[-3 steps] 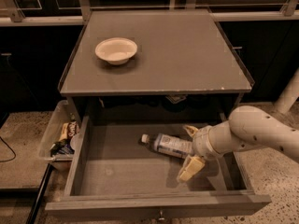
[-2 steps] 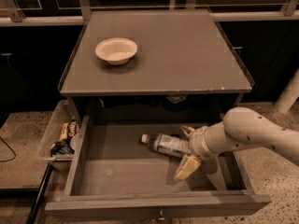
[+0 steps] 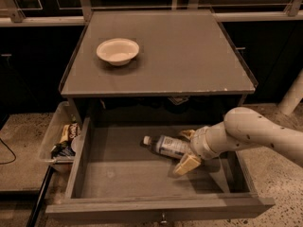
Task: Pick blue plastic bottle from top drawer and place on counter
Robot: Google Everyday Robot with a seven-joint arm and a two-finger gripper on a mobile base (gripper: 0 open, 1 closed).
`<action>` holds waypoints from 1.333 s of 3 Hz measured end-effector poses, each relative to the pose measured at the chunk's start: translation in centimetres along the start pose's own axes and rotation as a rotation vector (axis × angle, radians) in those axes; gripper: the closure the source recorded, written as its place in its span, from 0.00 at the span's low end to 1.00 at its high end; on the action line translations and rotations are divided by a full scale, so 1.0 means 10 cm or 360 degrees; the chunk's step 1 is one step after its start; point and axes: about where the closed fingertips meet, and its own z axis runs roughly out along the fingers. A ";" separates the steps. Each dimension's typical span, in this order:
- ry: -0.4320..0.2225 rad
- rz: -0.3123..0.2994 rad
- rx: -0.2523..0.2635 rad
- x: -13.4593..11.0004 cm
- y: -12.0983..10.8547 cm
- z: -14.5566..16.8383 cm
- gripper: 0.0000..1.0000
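Inside the open, shallow grey-brown wooden top drawer (image 3: 118, 181), my two-finger gripper (image 3: 186, 149) reaches in from the right. Its tan fingers (image 3: 188, 164) are spread wide around the base of the small clear blue plastic bottle (image 3: 165, 145), which lies on its side on the drawer floor. I judge that gripping, lifting and placing all lie ahead. Beyond, the flat grey-brown counter (image 3: 189, 56) holds only a round white bowl (image 3: 118, 51).
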 end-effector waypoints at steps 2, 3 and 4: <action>0.0000 0.0000 0.0000 0.00 0.00 0.00 0.66; 0.0000 0.0000 0.0000 0.00 0.00 0.00 0.89; -0.0006 -0.0008 0.0001 -0.02 0.00 -0.02 1.00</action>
